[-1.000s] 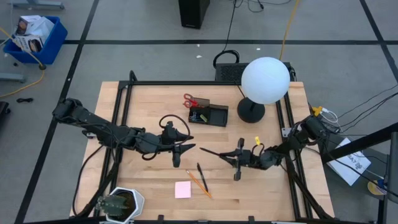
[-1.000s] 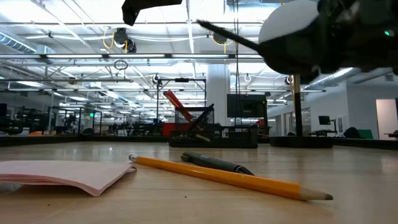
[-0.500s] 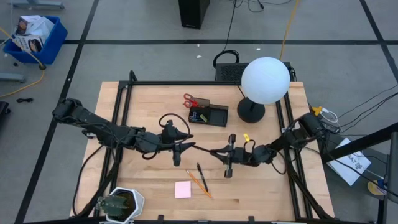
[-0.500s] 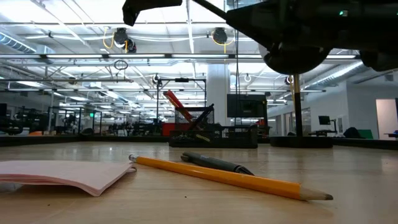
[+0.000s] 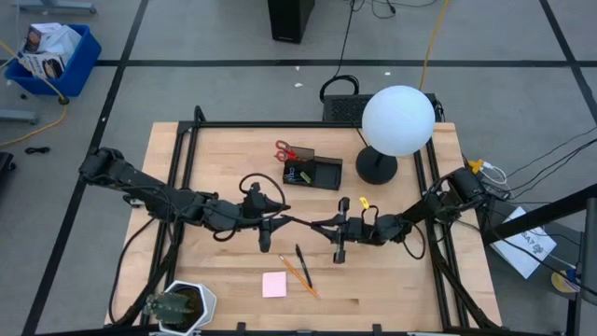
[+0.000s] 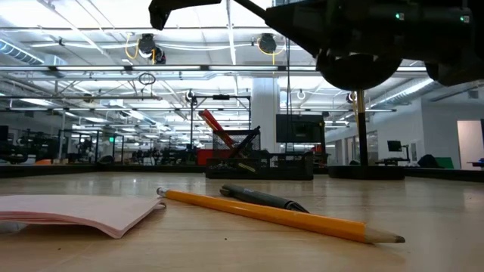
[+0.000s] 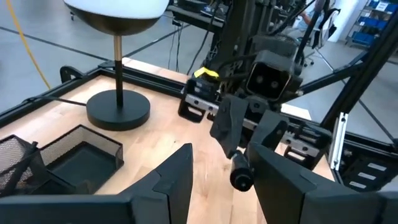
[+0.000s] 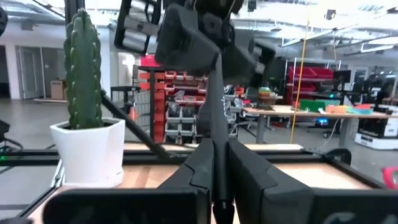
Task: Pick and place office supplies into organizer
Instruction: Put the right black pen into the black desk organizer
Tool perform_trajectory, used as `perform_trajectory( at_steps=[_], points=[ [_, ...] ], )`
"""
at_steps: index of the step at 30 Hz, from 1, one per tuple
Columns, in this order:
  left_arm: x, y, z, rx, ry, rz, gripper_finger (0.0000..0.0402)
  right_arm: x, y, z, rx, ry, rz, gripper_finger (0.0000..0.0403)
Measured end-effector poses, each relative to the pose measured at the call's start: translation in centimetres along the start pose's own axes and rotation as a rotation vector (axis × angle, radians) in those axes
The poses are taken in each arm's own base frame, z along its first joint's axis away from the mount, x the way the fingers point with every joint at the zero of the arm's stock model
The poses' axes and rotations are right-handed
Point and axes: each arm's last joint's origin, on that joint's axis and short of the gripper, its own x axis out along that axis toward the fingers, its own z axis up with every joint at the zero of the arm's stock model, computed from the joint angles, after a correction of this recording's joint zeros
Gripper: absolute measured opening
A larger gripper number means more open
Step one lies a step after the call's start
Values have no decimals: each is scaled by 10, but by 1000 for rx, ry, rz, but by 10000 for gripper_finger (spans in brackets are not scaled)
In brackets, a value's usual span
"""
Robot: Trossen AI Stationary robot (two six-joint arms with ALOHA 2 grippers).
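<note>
Over the table's middle: left gripper (image 5: 278, 222) and right gripper (image 5: 323, 227) face each other tip to tip, both raised off the wood, a held pen (image 5: 300, 223) lying level between them
Right gripper: fingers pressed together on the held pen, which sticks out toward the left arm at 9 o'clock
Left gripper: fingers spread apart, one on either side of the held pen's free end; whether either finger touches it cannot be told
Organizer (image 5: 313, 173): black mesh tray at 12 o'clock from the two grippers, well apart from them, on the far half of the table
Scissors (image 5: 286, 152): red handles at the organizer's far left corner; the low view shows them standing tilted in its taller back section
Loose pen (image 5: 300, 259) and pencil (image 5: 298, 273): flat on the wood at 6 o'clock from the grippers, side by side and converging toward their near ends
Sticky-note pad (image 5: 274, 284): pink square just beside the pencil at its 8 o'clock, near the table's front edge
Lamp (image 5: 398, 119): white globe on a round black base at 2 o'clock from the organizer
Cactus pot (image 5: 179, 305): white pot at the table's front left corner, 7 o'clock from the grippers
</note>
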Motion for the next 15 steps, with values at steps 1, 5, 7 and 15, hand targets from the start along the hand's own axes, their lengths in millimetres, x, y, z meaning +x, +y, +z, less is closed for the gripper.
perform_trajectory(
  at_steps=[1,5,7,15],
  points=[
    [1,0,-1,2,1,-1,159,3,0,1,-5,-4,4,24],
    [1,-1,0,3,-8,-10,159,18,-2,6,-4,-12,18,24],
    [2,0,-2,12,-3,6,159,23,-3,5,-16,10,18,24],
    [2,0,-2,15,-3,5,150,28,-4,6,-33,9,27,24]
  ],
)
